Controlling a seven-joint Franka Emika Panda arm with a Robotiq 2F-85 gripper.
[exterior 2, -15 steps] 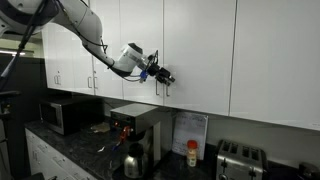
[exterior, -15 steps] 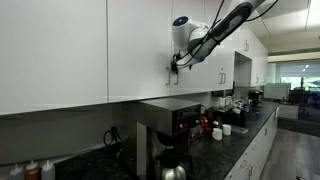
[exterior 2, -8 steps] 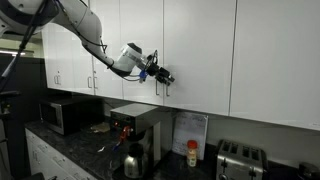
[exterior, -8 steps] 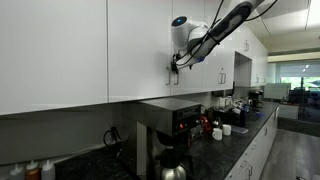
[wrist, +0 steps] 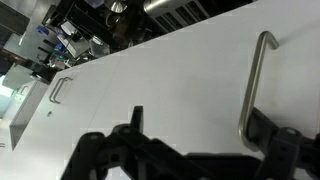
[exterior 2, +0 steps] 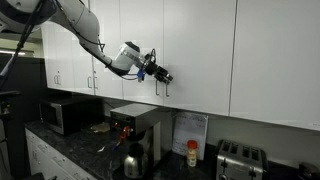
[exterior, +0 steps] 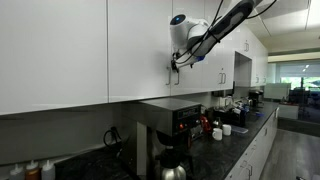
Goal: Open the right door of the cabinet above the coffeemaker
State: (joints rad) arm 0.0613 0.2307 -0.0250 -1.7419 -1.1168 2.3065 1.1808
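Observation:
The white cabinet door [exterior 2: 195, 50] above the black coffeemaker [exterior 2: 135, 128] is closed; it also shows in an exterior view [exterior: 140, 45], with the coffeemaker [exterior: 172, 125] below. Its metal bar handle [wrist: 257, 80] is vertical near the door's lower edge. My gripper [wrist: 200, 122] is open and faces the door. The handle's upper end sits just inside the right finger, and the left finger is well apart from it. In both exterior views the gripper [exterior: 173, 66] [exterior 2: 164, 77] is at the handle, against the door.
A neighbouring door has its own handle [wrist: 60, 88]. On the dark counter stand a microwave [exterior 2: 62, 113], a toaster [exterior 2: 238, 158], a yellow bottle [exterior 2: 192, 153], bottles [exterior: 35, 170] and cups and other items [exterior: 225, 120] beside the coffeemaker.
The arm has shifted very slightly at the handle. The door is still closed and the gripper still open.

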